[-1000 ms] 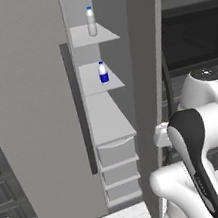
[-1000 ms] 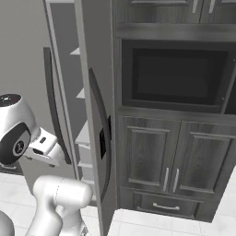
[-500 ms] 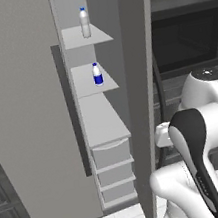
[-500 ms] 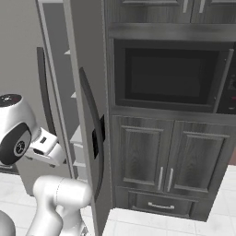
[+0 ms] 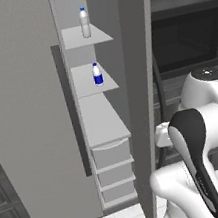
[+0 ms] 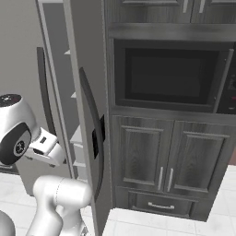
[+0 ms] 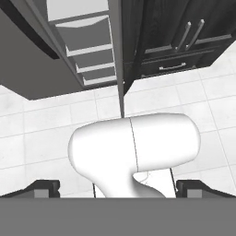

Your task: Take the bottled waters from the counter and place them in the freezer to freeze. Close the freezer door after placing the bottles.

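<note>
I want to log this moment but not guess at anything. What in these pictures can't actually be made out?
- Print on the pale bottle and the blue-banded bottle: too small in the left base view.
- Freezer shelves above the top one: cut off by the frame's upper edge.
- Freezer door dispenser panel: seen edge-on in the right base view.
- Gripper: both tips far apart at the hand view's bottom, nothing between them; cut off below.

Freezer door (image 5: 145, 99) edge-cropped (top, bottom), bottle labels unreadable
</note>
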Motion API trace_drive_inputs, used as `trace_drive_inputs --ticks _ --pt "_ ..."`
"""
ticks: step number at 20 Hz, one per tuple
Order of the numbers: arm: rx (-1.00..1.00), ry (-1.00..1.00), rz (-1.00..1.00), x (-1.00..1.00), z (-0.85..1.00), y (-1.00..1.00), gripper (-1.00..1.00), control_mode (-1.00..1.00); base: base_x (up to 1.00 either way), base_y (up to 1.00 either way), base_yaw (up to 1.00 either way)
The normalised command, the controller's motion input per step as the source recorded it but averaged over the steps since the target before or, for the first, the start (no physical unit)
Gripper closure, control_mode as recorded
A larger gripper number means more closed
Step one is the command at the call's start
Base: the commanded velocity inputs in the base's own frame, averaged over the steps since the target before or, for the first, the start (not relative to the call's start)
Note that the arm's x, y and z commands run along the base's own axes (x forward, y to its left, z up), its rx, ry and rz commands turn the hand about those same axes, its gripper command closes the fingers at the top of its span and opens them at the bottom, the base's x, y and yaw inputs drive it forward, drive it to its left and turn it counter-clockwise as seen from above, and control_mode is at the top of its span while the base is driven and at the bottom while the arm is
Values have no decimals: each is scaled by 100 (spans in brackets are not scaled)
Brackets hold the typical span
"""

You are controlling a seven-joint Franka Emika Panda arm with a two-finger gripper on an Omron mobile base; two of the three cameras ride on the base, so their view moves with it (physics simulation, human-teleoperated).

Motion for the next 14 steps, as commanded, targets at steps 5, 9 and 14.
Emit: trace_drive_inputs --ticks 5,9,14 --pt "0 0 0 5 0 0 -100 -100 0 0 0" --pt "0 0 0 24 0 -1 -100 -100 0 0 0" --pt "2 -5 3 35 -4 -53 -100 -100 0 0 0"
